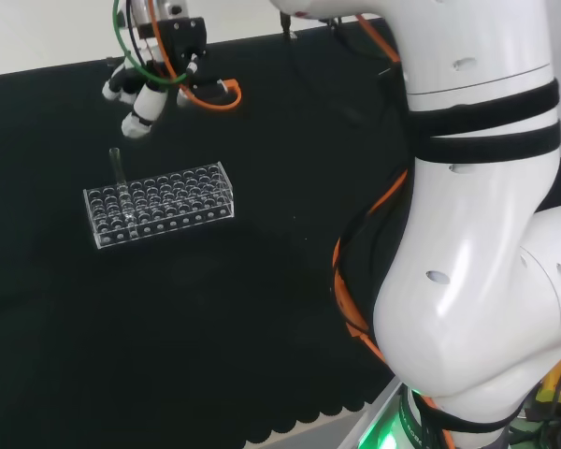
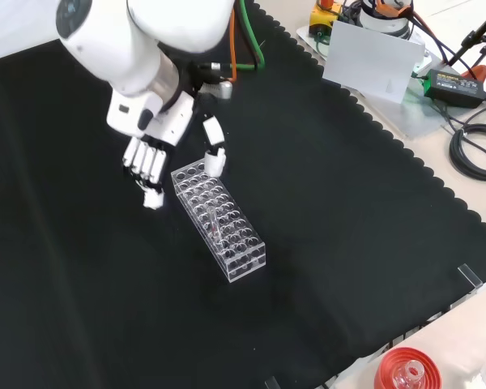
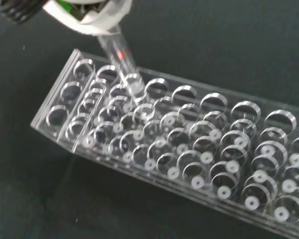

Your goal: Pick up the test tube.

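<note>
Test tube (image 1: 118,178) upright in clear rack (image 1: 182,213)

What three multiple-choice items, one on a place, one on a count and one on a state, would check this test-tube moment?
1. Where does the test tube stand?
A. In the clear rack
B. Flat on the black cloth
C. In the red stand

2. How many tubes does the rack plainly hold?
A. None
B. One
C. Five

3. What is the hand doing?
A. Curled round the tube
B. Pressing the rack
C. Hanging above the rack, holding nothing

Key: 1 A, the tube rises from a rack hole; 2 B, the other holes look bare; 3 C, the head view shows a gap between fingers and tube.
</note>
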You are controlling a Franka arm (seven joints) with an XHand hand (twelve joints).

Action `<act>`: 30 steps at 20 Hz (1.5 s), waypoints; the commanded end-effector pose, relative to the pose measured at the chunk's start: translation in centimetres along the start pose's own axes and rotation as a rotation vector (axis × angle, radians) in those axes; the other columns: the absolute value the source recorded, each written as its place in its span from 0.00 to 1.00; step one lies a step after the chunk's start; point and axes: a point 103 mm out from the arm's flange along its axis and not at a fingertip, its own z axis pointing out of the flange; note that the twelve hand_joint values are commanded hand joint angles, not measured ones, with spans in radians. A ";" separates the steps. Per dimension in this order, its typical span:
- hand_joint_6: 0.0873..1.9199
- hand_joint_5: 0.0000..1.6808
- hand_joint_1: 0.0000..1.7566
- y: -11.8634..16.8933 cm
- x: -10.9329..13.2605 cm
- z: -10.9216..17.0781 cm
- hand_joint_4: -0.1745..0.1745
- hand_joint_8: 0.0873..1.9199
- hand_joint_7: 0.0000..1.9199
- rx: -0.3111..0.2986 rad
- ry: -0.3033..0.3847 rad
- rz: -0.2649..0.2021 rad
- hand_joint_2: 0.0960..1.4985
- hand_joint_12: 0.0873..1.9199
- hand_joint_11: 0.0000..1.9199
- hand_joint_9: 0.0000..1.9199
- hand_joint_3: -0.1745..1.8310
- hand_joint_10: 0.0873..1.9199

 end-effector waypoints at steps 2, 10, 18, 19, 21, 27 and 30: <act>0.00 0.19 0.51 0.5 1.4 2.1 0.36 0.42 0.15 0.055 -0.007 -0.035 0.37 0.82 0.03 0.11 0.39 0.50; 0.00 0.21 0.52 1.6 2.2 4.5 0.34 0.42 0.19 0.085 0.008 -0.045 0.38 0.81 0.05 0.14 0.39 0.50; 0.20 0.27 0.57 3.0 2.4 6.1 0.23 0.39 0.33 0.085 0.022 -0.035 0.37 0.77 0.13 0.25 0.40 0.45; 0.26 0.26 0.57 3.2 2.4 6.1 0.21 0.39 0.34 0.085 0.023 -0.034 0.36 0.77 0.14 0.26 0.41 0.44; 0.34 0.25 0.58 3.2 2.5 6.0 0.18 0.39 0.36 0.073 0.025 -0.032 0.36 0.77 0.16 0.28 0.42 0.44; 0.42 0.27 0.59 4.3 2.9 5.0 0.11 0.39 0.43 0.058 0.034 -0.031 0.34 0.76 0.19 0.34 0.44 0.42; 0.43 0.29 0.60 4.5 3.4 4.4 0.08 0.38 0.46 0.039 0.036 -0.036 0.34 0.75 0.20 0.36 0.45 0.41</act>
